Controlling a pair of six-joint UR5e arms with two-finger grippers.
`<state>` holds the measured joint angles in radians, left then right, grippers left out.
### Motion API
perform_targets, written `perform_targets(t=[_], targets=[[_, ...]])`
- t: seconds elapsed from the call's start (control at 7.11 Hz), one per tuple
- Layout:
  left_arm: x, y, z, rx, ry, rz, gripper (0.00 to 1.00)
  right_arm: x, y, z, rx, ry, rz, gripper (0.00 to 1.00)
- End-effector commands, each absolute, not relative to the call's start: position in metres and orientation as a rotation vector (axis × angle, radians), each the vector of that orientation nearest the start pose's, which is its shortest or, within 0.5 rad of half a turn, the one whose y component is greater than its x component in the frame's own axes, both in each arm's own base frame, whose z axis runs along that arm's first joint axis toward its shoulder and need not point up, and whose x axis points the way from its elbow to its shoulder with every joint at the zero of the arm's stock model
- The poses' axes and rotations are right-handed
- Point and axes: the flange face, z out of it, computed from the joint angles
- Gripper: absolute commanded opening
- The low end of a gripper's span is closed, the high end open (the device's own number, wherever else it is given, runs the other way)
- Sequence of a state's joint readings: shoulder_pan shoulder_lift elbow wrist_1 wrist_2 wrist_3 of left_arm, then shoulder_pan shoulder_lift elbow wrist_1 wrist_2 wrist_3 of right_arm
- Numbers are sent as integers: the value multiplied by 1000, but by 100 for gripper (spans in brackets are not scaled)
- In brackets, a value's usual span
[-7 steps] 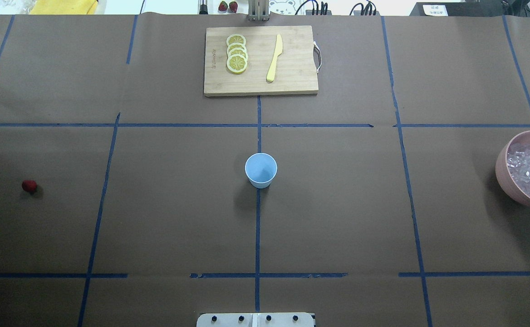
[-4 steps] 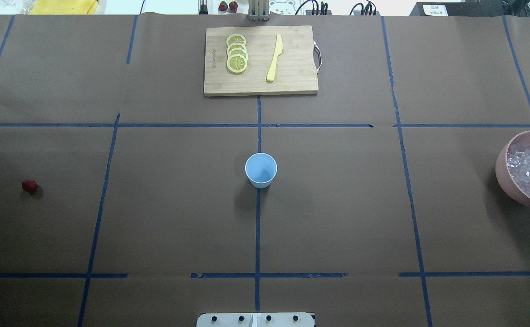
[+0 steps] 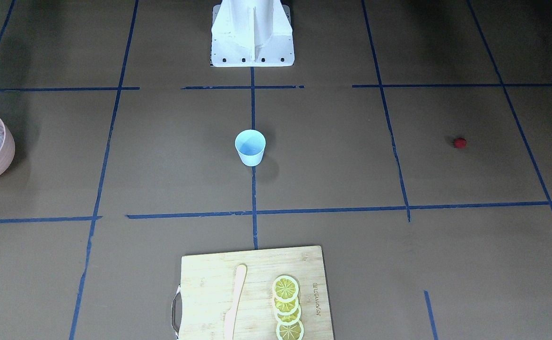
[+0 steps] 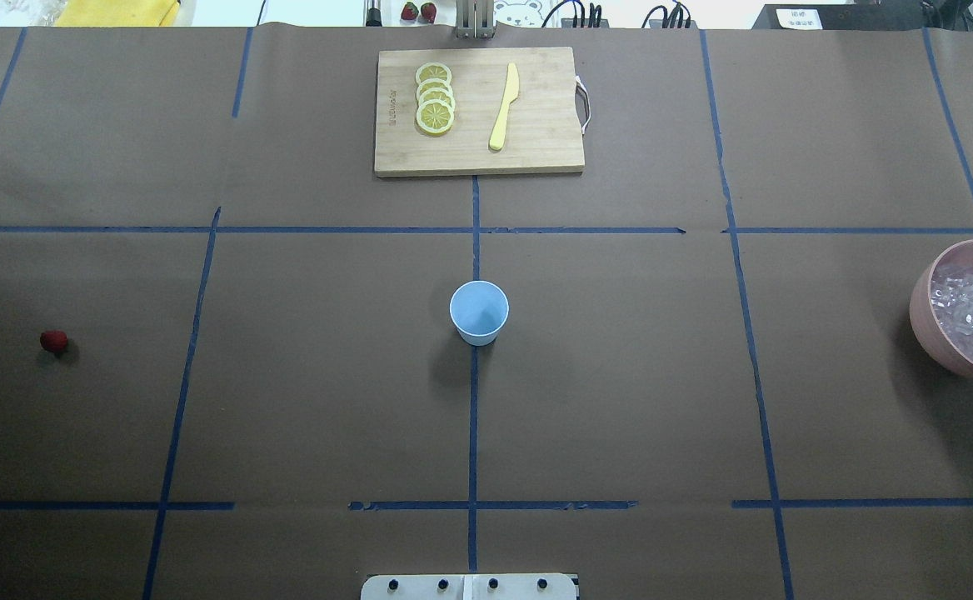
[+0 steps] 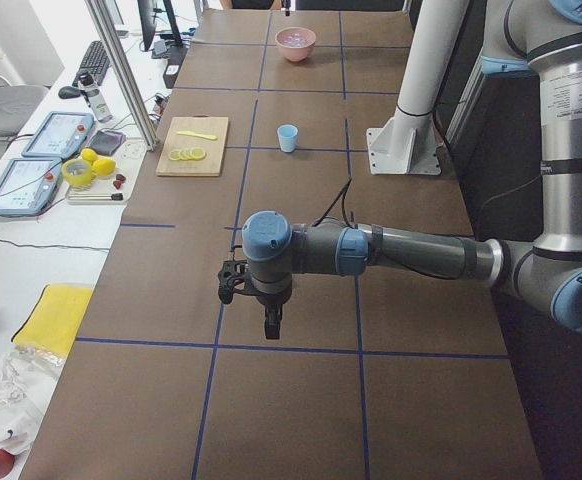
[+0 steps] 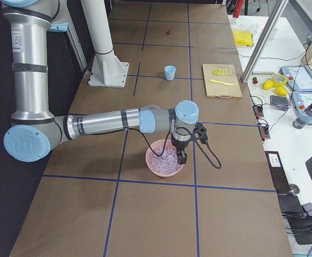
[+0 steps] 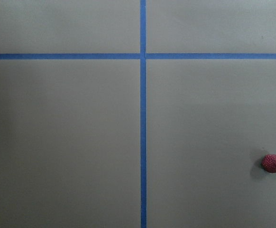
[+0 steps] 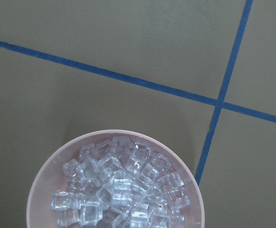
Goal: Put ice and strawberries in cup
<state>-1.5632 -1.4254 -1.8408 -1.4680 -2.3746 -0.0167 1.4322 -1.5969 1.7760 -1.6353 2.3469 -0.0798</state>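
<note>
Pincers show only in the two side views, too small to tell how open they are or if they hold anything.

Left side view: the left pincer point(image 5: 270, 328) hangs mid-frame, and the cup point(image 5: 288, 138) sits far off near the top.

Right side view: the right pincer point(image 6: 182, 158) hangs right over the ice point(image 6: 160, 159) in the pink bowl point(image 6: 164, 172), mid-frame.

Left wrist view: the strawberry point(image 7: 272, 163), round with no long side, lies at the lower right edge. I think the left arm is the near one for it.

Right wrist view: ice fills the bowl at the bottom.

Overhead view: no arms, but all three things show at once, with the cup in the middle, the strawberry far left and the ice far right.

Front view: the same, sides swapped.
</note>
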Motion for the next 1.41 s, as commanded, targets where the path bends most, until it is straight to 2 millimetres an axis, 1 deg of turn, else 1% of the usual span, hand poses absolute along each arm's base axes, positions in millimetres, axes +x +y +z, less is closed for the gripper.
perform_targets(t=[0.0,0.14,0.28,0.42,0.56,0.7,0.84,0.98,1.13,1.27], targets=[[-58,-429,601,11,804,-2,100,-16,-485,571,69,-783,-233,100],[-58,-430,600,12,804,-2,100,-29,-481,564,68,-782,-239,100],[-58,-429,600,12,804,-2,100,-32,-458,586,105,-777,-271,100],[-58,-429,599,13,804,-3,100,-33,-442,598,163,-766,-271,99],[-58,-430,599,13,804,-3,100,-53,-441,597,118,-767,-204,99],[-58,-429,600,11,804,-2,100,-66,-441,599,95,-748,-186,98],[-58,-429,600,11,804,0,100,-66,-443,598,97,-744,-186,96],[-58,-430,599,13,804,0,100,-67,-443,608,81,-735,-180,95],[-58,-430,598,14,804,1,100,-68,-446,621,58,-731,-172,91],[-58,-430,597,17,804,2,100,-68,-446,623,53,-730,-169,83]])
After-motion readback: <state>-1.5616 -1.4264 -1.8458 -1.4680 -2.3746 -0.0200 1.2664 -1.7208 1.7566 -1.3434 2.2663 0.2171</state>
